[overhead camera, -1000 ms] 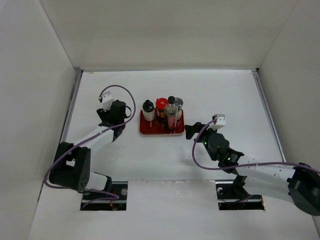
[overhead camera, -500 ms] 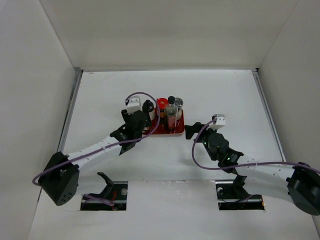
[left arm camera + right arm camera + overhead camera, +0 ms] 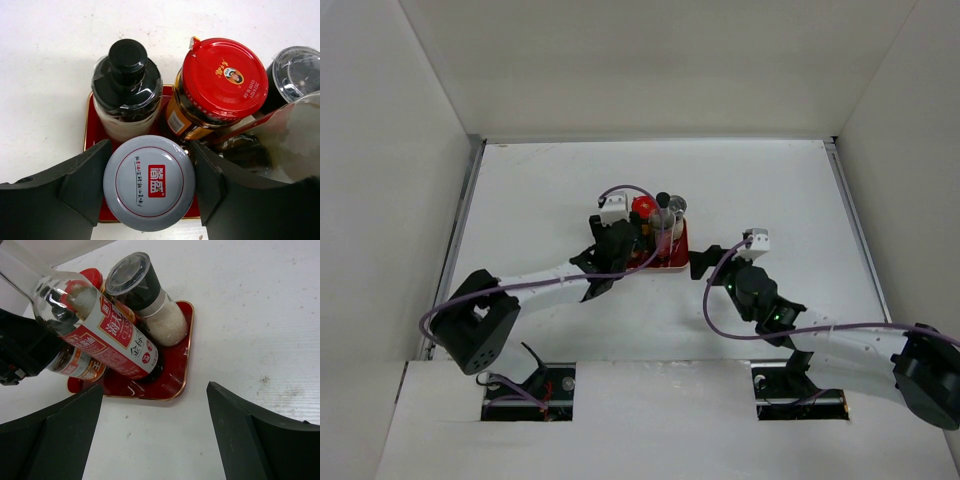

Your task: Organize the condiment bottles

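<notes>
The round glass jar with the flat grey lid is arriving at the flat red rectangular tray. A second ago the left arm was lying well out at the tray's 9 o'clock. It has since been sweeping across, and it is now hanging over the tray's 7 o'clock corner. The left gripper is holding the jar, one dark finger pressing each side of the lid. Whether the jar's base is already resting on the tray I cannot tell.

If this is the fifth container, as it looks, the grouping is nearly finished, with only the release and withdrawal remaining.

Four containers are standing in the tray:
- The white bottle with the black cap is standing at 10 o'clock, just beyond the grey lid, showing pale contents below a dark collar.
- The jar with the red lid is sitting at 12 o'clock, holding something dark amber.
- The clear-topped grinder is occupying 2 o'clock, holding white grains.
- The tall clear bottle with the red label is standing near 4 o'clock.

All are crowding closely together.

The right gripper is waiting just off the tray's 4 o'clock corner. Its jaws are gaping wide and holding nothing, and it has barely been shifting. The white table is lying bare around it.
</notes>
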Motion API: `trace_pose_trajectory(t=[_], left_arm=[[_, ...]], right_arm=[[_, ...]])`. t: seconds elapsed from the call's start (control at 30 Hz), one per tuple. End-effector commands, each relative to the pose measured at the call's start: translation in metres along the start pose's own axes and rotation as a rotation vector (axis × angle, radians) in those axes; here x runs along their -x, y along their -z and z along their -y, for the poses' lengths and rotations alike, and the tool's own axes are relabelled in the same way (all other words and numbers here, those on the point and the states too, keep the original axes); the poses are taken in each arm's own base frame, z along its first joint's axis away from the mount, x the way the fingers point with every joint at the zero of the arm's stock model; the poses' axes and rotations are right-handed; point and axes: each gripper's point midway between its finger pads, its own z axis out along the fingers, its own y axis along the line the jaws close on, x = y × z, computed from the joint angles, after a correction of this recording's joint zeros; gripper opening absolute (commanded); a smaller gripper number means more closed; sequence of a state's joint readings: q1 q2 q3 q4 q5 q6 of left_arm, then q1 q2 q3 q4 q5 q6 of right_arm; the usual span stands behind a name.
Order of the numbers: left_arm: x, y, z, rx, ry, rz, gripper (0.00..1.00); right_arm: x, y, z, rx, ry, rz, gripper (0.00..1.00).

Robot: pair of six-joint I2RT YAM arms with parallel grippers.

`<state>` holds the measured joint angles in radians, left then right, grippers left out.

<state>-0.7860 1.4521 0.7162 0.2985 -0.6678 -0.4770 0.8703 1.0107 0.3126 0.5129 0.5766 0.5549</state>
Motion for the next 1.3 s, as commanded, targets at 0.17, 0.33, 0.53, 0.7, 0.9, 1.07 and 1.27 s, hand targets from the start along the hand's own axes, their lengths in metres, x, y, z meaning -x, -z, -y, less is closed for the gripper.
trace_pose_trajectory(t=[0.17,0.33,0.53,0.7,0.9,1.07,1.27], left_arm=[[0.031,-0.010,0.019,-0.012,0.069,0.108,0.35],[0.026,-0.009,0.009,0.035,0.035,0.084,0.42],[0.036,-0.002,0.003,0.038,0.053,0.110,0.82],[0.056,0.012,-0.002,0.019,0.094,0.153,1.00],[0.077,0.042,-0.030,0.052,0.142,0.237,1.00],[0.070,0.056,-0.075,0.122,0.200,0.272,1.00],[0.041,0.059,-0.140,0.225,0.359,0.240,1.00]], right_arm=[[0.014,-0.002,-0.013,0.047,-0.055,0.047,0.92],[0.015,-0.004,-0.010,0.037,-0.060,0.048,0.92],[0.015,-0.003,-0.006,0.031,-0.064,0.051,0.93],[0.015,-0.004,-0.004,0.019,-0.062,0.056,0.94],[0.017,-0.004,0.006,-0.027,-0.059,0.071,1.00],[0.019,-0.004,0.019,-0.087,-0.071,0.091,1.00],[0.017,-0.007,0.043,-0.169,-0.117,0.099,1.00]])
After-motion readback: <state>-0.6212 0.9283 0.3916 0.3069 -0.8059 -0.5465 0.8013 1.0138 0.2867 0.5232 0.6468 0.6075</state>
